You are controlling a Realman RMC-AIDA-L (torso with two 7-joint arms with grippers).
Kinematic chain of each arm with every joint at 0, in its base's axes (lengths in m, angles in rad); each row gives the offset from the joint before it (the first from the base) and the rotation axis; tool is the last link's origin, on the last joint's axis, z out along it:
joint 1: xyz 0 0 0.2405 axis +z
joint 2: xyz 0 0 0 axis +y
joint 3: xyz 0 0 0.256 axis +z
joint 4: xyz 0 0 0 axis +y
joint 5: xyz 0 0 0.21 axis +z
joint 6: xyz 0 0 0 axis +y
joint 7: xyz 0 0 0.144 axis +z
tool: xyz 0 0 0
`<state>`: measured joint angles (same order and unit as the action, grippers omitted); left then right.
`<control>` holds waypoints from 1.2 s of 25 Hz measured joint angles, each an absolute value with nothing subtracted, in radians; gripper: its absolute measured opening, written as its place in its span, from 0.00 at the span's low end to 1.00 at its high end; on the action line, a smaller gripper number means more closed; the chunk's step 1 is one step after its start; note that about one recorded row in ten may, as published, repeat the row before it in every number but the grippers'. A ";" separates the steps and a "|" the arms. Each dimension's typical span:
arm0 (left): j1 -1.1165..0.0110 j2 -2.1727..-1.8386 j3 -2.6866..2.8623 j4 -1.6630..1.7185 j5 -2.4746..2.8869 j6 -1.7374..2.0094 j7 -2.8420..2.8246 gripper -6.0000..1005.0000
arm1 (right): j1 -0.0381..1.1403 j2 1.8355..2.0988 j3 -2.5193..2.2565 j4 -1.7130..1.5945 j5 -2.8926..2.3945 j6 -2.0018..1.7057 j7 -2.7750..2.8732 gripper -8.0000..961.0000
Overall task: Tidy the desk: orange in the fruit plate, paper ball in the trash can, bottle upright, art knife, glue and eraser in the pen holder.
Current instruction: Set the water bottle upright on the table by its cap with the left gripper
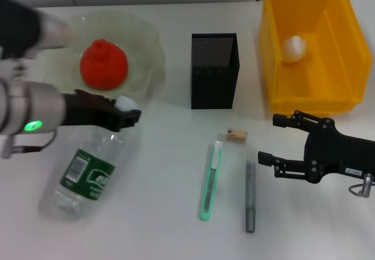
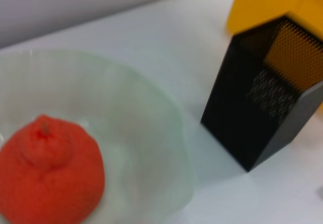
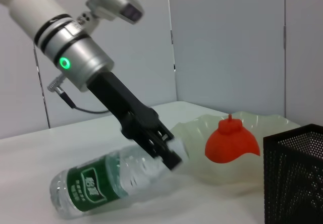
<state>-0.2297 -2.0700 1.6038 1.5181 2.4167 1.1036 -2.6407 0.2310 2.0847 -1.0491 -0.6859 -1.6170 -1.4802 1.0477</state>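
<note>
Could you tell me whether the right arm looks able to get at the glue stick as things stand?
Probably yes. The right end effector is open just beside the glue, which lies alone on the desk, apart from the art knife, with nothing between them.

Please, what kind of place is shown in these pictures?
Probably an office desk set up as a robot test bench: a white table holds a black mesh pen holder, a mint-green knife and a yellow bin, with plain partition panels behind.
</note>
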 joint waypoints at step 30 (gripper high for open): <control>-0.106 -2.068 0.937 1.047 1.583 1.504 -1.398 0.44 | 0.258 2.085 -1.054 -0.693 -1.617 -1.490 1.075 0.89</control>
